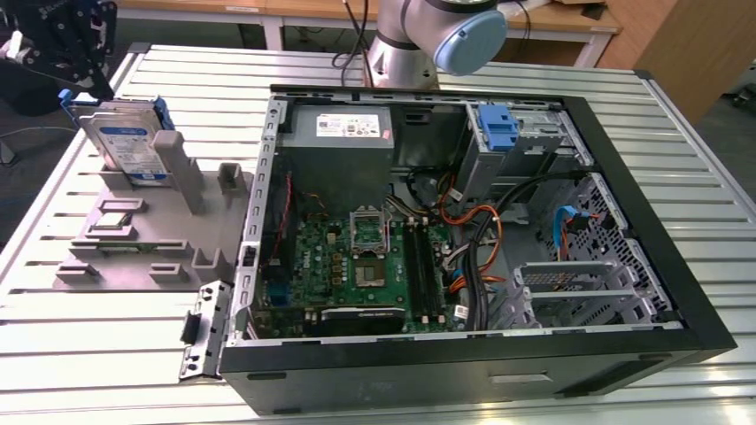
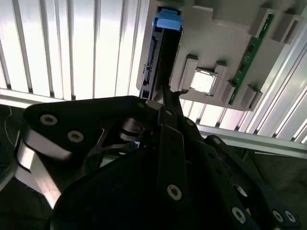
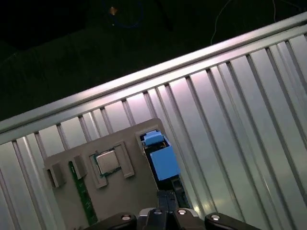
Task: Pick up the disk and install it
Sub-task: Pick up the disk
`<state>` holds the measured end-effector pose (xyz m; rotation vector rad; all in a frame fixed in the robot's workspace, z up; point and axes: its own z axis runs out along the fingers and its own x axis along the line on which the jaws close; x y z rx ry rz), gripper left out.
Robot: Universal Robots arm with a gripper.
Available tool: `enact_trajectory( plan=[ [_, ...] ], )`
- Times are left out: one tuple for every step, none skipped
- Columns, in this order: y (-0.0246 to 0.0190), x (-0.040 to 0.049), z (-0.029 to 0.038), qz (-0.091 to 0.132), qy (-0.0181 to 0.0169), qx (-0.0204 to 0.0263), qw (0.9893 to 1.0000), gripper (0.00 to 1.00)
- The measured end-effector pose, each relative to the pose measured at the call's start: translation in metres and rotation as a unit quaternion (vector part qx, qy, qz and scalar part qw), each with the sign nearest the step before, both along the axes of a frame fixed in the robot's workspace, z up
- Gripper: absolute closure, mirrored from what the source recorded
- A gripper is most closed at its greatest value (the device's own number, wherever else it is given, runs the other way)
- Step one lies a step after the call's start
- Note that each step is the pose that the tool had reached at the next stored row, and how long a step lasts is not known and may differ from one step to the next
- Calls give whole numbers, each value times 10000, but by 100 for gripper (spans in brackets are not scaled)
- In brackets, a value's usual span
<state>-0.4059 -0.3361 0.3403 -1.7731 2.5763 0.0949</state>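
The disk [image 1: 127,140] stands upright on its edge in a slot of the grey holder [image 1: 130,243], at the exterior view's left. It is silver with a white-and-blue label and a blue carrier around it. My black gripper [image 1: 83,93] hangs directly over the disk's upper end and meets its top corner. In the second wrist view the disk [image 2: 159,57] is edge-on, with its blue end far from the gripper [image 2: 165,96]. The first wrist view has the blue carrier [image 3: 162,155] just beyond the gripper [image 3: 168,212], which is shut at the disk's dark edge.
An open computer case [image 1: 638,266] lies on the slatted metal table [image 1: 106,354], with a motherboard [image 1: 354,266], cables and a drive cage carrying a blue bracket [image 1: 502,128]. The grey holder also carries a processor chip [image 2: 202,80] and a memory stick [image 2: 249,52]. The arm's base [image 1: 408,40] stands behind the case.
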Motion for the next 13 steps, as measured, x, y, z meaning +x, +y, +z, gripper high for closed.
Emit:
enact_trajectory(
  plan=[
    [0,0,-4,176,-1,0,9998,89],
    [0,0,-6,258,-2,0,9997,89],
    [0,0,-8,340,-2,1,9994,89],
    [0,0,-10,430,-2,1,9991,89],
    [0,0,-12,511,-3,1,9987,89],
    [0,0,-14,593,-3,1,9982,89],
    [0,0,-15,669,-3,1,9978,89],
    [0,0,-17,735,-3,1,9973,89],
    [0,0,-18,789,-3,1,9969,89],
    [0,0,-19,822,-3,1,9966,89],
    [0,0,-19,826,-3,1,9966,89],
    [0,0,-19,827,-3,1,9966,89],
    [1,0,-19,827,-4,1,9966,89]
  ],
)
